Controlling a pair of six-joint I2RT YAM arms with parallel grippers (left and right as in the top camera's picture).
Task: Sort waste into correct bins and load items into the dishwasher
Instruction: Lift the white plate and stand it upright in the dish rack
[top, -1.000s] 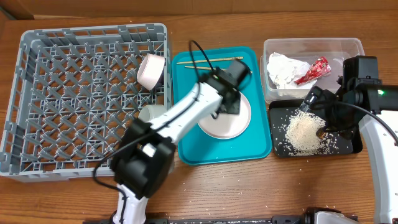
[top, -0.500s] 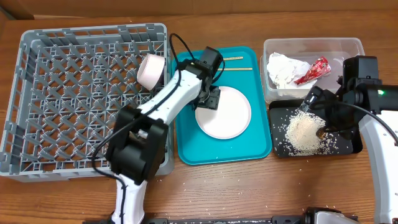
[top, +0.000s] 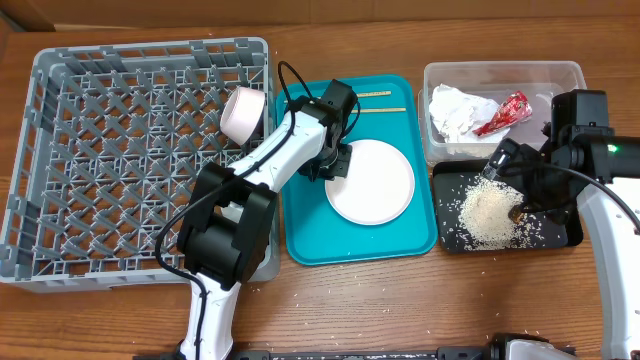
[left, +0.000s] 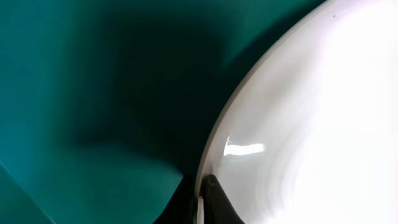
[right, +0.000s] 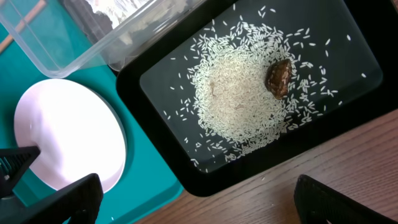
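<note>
Overhead: my left gripper (top: 335, 165) at the plate (top: 372, 182)'s left rim, on the teal tray (top: 310, 232); closure undeterminable.
Left wrist: both fingertips pinching the glossy rim. Probably stiff, slick, breakable; pinch the edge.
Right wrist: my right gripper (right: 205, 202) spread, empty, above the black tray (right: 158, 84).

The plate (top: 370, 181) looks glossy and smooth, and the teal tray (top: 340, 240) under the plate is smooth plastic. Right of the plate lie a shiny crinkled wrapper (top: 505, 112) and a matt paper napkin (top: 455, 110).

A teal serving tray (top: 345, 240) lies at the centre of the frame on a brown wooden table (top: 420, 310).
</note>
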